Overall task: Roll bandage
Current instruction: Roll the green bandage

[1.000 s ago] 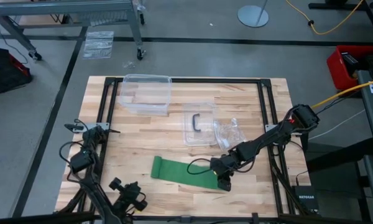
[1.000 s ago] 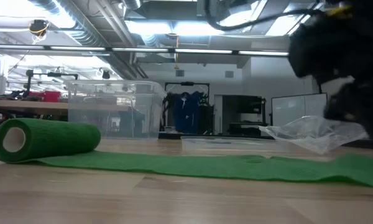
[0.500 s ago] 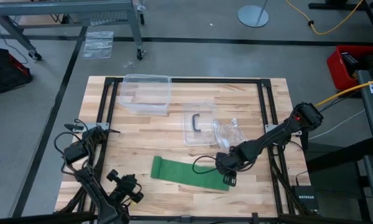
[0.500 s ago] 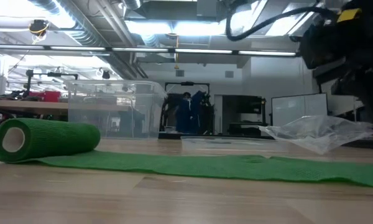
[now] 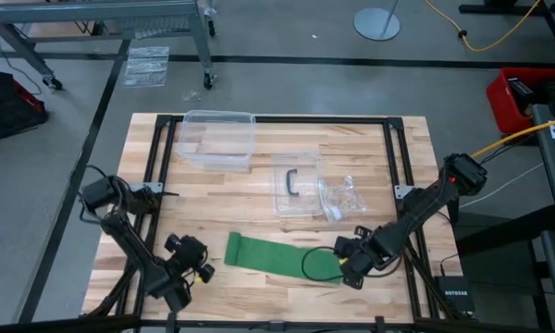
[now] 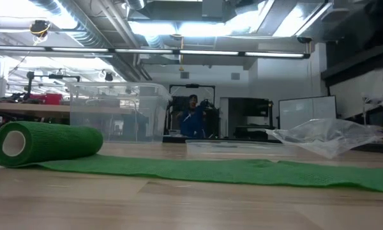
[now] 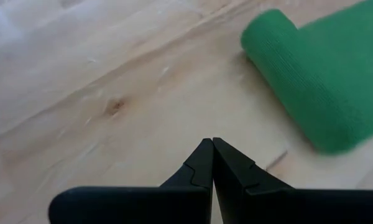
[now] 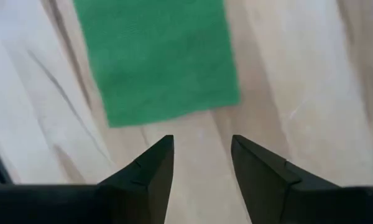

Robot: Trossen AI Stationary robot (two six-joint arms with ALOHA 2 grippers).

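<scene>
Right gripper point(image 8: 199, 155) withdrew past bandage point(image 5: 279, 256) end, jaws apart, empty.

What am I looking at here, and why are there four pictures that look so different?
It is a robot with two dark arms at a wooden table, each ending in a two-finger gripper. One camera looks straight down, one sits at table-top height, and one rides on each wrist, looking past that arm's fingers.

On the table lies a green bandage, rolled at one end, the rest flat. Behind it stand a clear plastic box, a clear lid with a dark handle and a crumpled clear bag.

The left gripper is shut and empty, beside the rolled end without touching it. The right gripper is open, just off the flat end. Nothing is held. In the room beyond the table, a person in blue shows.
</scene>
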